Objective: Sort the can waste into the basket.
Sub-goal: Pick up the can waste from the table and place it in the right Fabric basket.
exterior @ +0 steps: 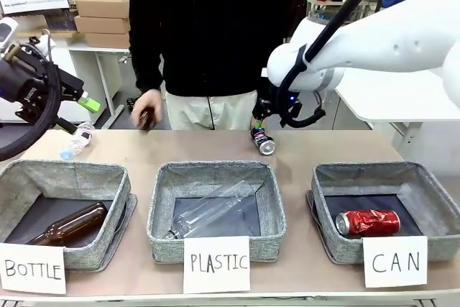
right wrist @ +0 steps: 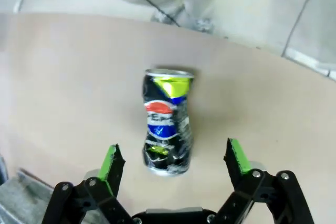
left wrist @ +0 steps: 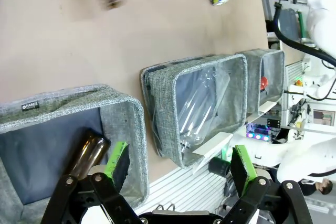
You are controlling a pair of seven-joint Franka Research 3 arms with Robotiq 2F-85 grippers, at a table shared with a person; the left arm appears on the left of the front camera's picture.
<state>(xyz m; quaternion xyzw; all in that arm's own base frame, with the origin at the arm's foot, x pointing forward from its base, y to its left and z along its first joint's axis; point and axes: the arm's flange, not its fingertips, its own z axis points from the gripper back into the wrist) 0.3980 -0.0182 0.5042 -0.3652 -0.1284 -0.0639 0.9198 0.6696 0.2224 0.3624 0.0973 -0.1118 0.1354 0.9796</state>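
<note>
A dented dark can (right wrist: 167, 124) with a blue and red logo and silver ends lies on the table (exterior: 338, 145), just behind the middle bin. My right gripper (right wrist: 174, 155) hangs open right over the dark can (exterior: 263, 141), a green pad on either side and not touching it. From the front, the right gripper (exterior: 259, 121) sits just above the can's far end. The red can (exterior: 367, 222) lies inside the grey basket (exterior: 327, 246) carded "CAN" at the right. My left gripper (left wrist: 179, 161) is open and empty, held high at the far left (exterior: 77, 113).
The person's hand (exterior: 147, 109) holds a brown bottle over the table's far side. A clear plastic bottle (exterior: 75, 141) lies at the far left. The "BOTTLE" bin (exterior: 122, 199) holds a brown bottle (exterior: 68, 226); the "PLASTIC" bin (exterior: 269, 206) holds a clear bottle (exterior: 215, 210).
</note>
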